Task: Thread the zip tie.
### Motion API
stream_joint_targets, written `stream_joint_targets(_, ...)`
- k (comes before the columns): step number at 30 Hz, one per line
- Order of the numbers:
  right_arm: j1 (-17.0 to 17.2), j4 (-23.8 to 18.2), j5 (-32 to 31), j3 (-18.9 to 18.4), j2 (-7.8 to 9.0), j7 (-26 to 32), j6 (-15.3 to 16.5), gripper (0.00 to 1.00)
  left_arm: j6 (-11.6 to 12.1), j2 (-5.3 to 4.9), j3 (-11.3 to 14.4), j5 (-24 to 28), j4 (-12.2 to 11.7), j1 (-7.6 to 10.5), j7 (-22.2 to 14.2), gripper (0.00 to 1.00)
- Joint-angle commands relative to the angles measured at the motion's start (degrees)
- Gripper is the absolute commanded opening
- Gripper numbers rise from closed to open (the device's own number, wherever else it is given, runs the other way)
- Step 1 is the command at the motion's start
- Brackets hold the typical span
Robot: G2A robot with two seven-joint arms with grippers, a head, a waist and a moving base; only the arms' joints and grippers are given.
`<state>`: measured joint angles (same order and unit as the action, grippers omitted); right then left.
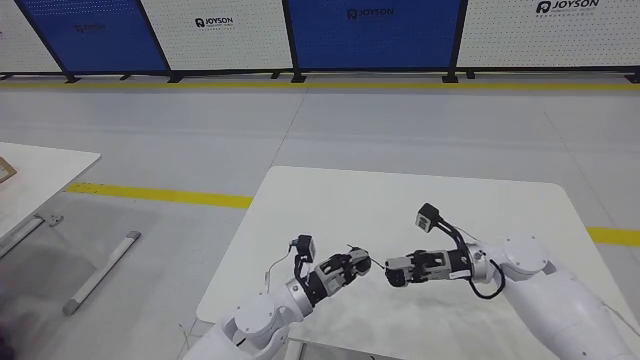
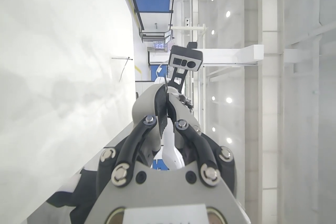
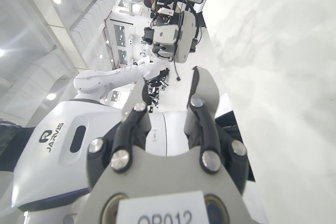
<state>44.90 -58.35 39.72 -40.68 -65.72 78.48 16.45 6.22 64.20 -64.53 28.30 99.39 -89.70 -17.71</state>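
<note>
My left gripper (image 1: 362, 258) hangs above the front middle of the white table (image 1: 400, 200). In its own view the left gripper (image 2: 163, 107) is shut on a thin black zip tie (image 2: 165, 81), and a short tip pokes out past the fingertips. In the right wrist view the zip tie (image 3: 175, 68) trails out of the left gripper (image 3: 172, 53) and ends in a small head. My right gripper (image 1: 390, 270) faces the left one from a short distance. The right gripper (image 3: 168, 83) is open with nothing between its fingers, and the tie's head sits just beyond their tips.
A thin dark strand (image 2: 123, 70) lies on the table near its far side edge in the left wrist view. The table's front edge (image 1: 330, 335) runs close under both arms. A second table (image 1: 40, 175) stands to the left across the floor.
</note>
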Motion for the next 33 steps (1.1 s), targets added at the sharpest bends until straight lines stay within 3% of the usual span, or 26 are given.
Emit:
stream_joint_targets(1, 1.0, 0.0, 1.1, -1.3, 0.36, 0.0, 0.1, 1.00, 0.3, 0.19, 0.4, -0.9, 0.1, -0.07, 2.9, 0.00)
stream_joint_targets(5, 3.1, 0.7, 4.9, -3.7, 0.76, -0.4, -1.4, 1.00, 1.4, 0.70, 1.9, -3.8, -0.1, -0.07, 8.5, 0.00)
stream_joint_targets(8, 4.0, 1.0, 6.0, -4.3, 0.61, -2.1, -2.7, 1.00, 4.1, 1.30, 4.0, -9.1, -0.9, -0.10, 15.1, 0.00)
stream_joint_targets(10, 4.0, 1.0, 6.0, -4.3, 0.57, -2.2, -2.8, 1.00, 4.5, 1.72, 5.6, -9.8, -1.5, 0.13, 16.5, 0.00)
stream_joint_targets(24, 4.0, 1.0, 6.0, -4.3, 0.57, -2.2, -2.8, 1.00, 3.8, 1.77, 5.6, -9.6, -1.4, 0.33, 15.9, 0.00)
stream_joint_targets(27, 4.0, -0.3, 2.9, -4.5, 0.74, -3.6, -3.5, 1.00, 2.3, 1.51, 4.2, -8.6, -0.8, -0.35, 14.4, 0.00)
stream_joint_targets(30, 2.3, -0.3, 0.4, -3.8, 0.69, 1.1, -6.2, 1.00, 0.8, 1.14, 2.0, -6.7, 0.3, -1.12, 12.6, 0.00)
stream_joint_targets(33, 0.5, 0.9, -0.2, -2.2, -0.12, 1.2, -6.9, 1.00, 0.4, 1.06, 1.1, -5.0, 0.9, -1.58, 11.7, 0.00)
